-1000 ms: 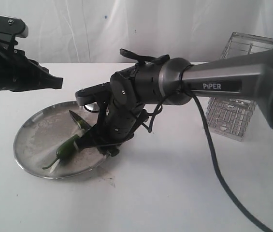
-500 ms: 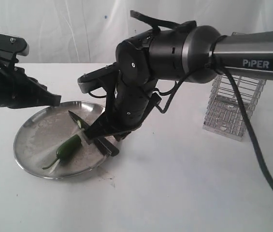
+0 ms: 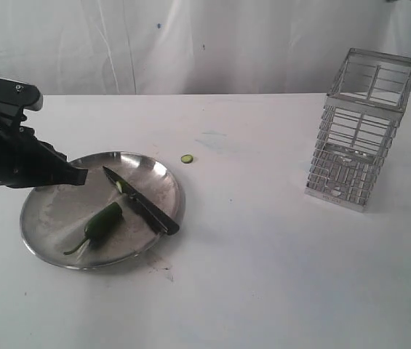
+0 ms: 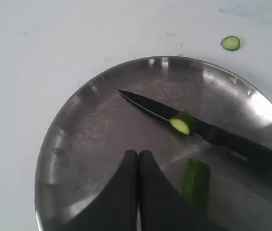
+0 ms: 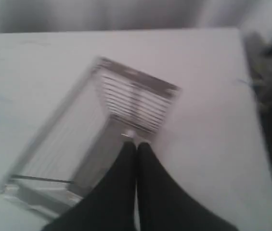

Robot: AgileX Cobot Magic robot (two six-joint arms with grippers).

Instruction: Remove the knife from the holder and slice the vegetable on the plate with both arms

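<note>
Lying nearest me on the plate [image 3: 41, 251], the vegetable [image 3: 103, 222] has the knife [image 3: 144, 208] just beside it, a slice [image 4: 181, 123] on its blade. The left pincer [image 4: 138, 154] hangs closed, empty, over the plate. Farther back stands the holder [image 3: 358, 138], the right pincer [image 5: 136, 145] closed above it.

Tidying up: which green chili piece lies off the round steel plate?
The thin round slice on the white table; the stub sits on the black knife, the stemmed piece inside the plate.

White table [image 3: 263, 276]: plate [image 3: 60, 207], holder [image 3: 354, 138], slice [image 3: 186, 158]
</note>
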